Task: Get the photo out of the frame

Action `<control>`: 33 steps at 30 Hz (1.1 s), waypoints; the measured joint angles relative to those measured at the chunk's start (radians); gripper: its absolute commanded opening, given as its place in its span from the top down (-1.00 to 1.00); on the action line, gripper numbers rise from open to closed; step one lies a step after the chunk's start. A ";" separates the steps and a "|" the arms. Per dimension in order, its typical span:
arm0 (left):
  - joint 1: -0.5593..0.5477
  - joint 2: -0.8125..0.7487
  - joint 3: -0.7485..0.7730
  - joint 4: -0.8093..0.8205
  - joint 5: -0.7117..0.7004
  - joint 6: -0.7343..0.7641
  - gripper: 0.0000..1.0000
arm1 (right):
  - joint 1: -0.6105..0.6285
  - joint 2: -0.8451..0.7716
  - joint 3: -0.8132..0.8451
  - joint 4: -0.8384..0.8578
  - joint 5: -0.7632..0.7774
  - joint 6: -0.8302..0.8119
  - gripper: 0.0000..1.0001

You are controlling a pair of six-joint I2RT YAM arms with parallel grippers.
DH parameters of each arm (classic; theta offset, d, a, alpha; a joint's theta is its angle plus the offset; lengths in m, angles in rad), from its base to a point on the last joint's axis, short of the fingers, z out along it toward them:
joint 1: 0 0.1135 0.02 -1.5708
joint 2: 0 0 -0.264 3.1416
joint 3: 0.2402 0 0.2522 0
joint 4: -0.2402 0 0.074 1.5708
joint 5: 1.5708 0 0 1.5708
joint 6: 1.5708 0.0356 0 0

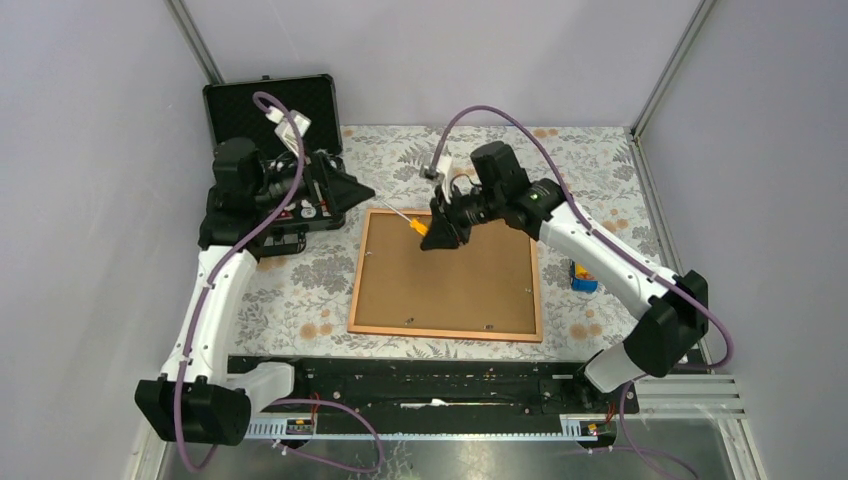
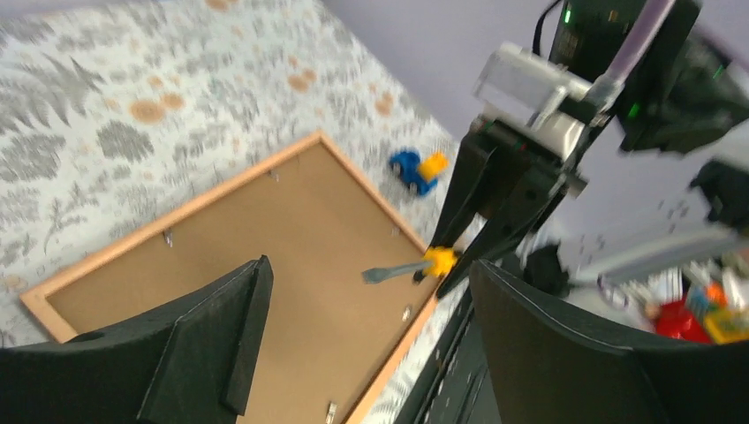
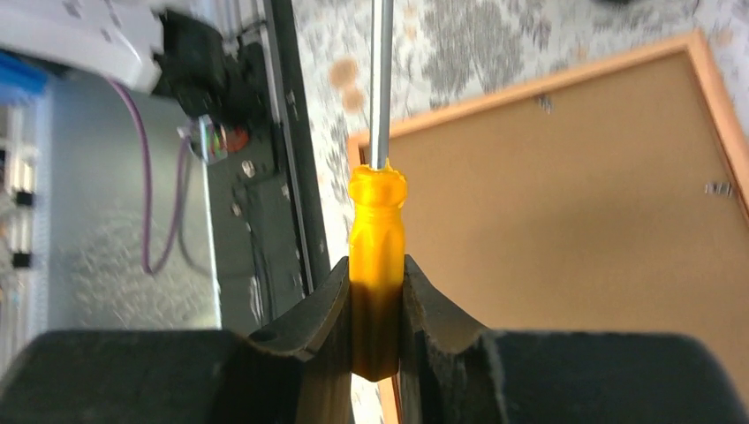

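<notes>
The orange-red frame lies face down mid-table, its brown backing board up with small metal clips along the edges. The photo is hidden under the board. My right gripper hovers over the frame's far half, shut on the orange handle of a screwdriver. In the right wrist view the handle sits between the fingers, its shaft pointing away. My left gripper is open and empty over the table near the frame's far left corner. Its wrist view shows the frame and the screwdriver.
An open black foam-lined case with tools stands at the back left. A small blue and yellow object lies right of the frame. A black rail runs along the near edge. A floral cloth covers the table.
</notes>
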 measured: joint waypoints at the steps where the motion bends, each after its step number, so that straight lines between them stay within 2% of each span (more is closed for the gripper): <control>1: 0.000 0.010 0.010 -0.055 0.027 0.061 -0.69 | 0.000 -0.017 -0.019 -0.039 0.010 -0.049 1.00; 5: -0.040 0.037 -0.023 -0.208 0.087 0.186 -0.59 | 0.000 -0.067 -0.092 -0.163 0.053 -0.192 1.00; 9: -0.142 0.038 -0.097 -0.247 0.081 0.204 -0.50 | 0.000 -0.084 -0.122 -0.230 0.061 -0.262 1.00; 12: -0.190 0.038 -0.151 -0.227 0.091 0.176 -0.39 | 0.002 -0.085 -0.125 -0.262 0.061 -0.297 1.00; 19: -0.197 0.078 -0.240 -0.081 0.159 0.002 -0.23 | 0.014 -0.090 -0.138 -0.294 0.078 -0.348 1.00; 25: -0.203 0.085 -0.332 0.106 0.218 -0.176 0.15 | 0.030 -0.091 -0.140 -0.303 0.082 -0.370 1.00; 33: -0.213 0.066 -0.381 0.241 0.249 -0.280 0.89 | 0.041 -0.091 -0.140 -0.312 0.081 -0.385 1.00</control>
